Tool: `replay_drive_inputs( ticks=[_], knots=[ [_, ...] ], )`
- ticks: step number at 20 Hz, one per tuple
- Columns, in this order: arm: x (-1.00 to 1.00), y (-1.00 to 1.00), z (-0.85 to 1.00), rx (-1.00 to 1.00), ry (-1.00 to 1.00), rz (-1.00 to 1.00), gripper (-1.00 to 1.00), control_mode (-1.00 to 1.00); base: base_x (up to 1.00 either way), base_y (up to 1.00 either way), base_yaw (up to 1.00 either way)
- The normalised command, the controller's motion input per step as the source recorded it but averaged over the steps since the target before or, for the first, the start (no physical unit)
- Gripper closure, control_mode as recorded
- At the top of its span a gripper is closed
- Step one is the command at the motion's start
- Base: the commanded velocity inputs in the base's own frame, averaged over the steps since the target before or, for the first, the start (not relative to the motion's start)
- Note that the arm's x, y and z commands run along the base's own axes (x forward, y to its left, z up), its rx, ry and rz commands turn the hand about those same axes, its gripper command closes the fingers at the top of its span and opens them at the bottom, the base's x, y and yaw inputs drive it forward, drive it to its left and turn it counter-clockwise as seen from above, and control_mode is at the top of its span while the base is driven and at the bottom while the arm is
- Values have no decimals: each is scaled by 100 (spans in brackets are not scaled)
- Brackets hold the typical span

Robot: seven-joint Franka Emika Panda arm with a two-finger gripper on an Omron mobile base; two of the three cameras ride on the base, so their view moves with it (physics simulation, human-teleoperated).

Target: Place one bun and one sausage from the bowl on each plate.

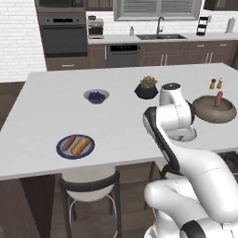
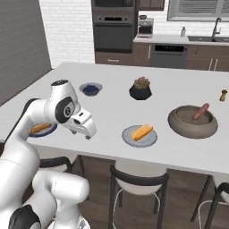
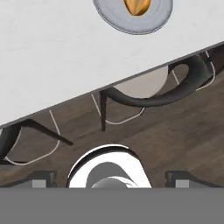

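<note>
One sausage (image 2: 201, 111) was left in the bowl (image 2: 192, 121) near the bench's right edge; judged light and slippery, best gripped mid-length by the released, empty fingers (image 3: 111, 179).

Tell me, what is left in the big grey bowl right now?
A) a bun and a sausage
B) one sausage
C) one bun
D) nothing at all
B: a single reddish sausage leans inside the wide grey bowl, with no bun beside it; the buns lie on the light grey plate and the blue-rimmed plate.
</note>
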Motion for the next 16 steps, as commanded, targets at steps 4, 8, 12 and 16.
replay_drive_inputs(
  ticks=[4,8,12,16],
  knots=[
    [0,0,0,0,0,0,-100,100,13,-100,0],
    [0,0,0,0,0,0,-100,100,52,-100,0],
    [0,0,0,0,0,0,-100,100,84,-98,0],
    [0,0,0,0,0,0,-100,100,95,-79,0]
  ],
)
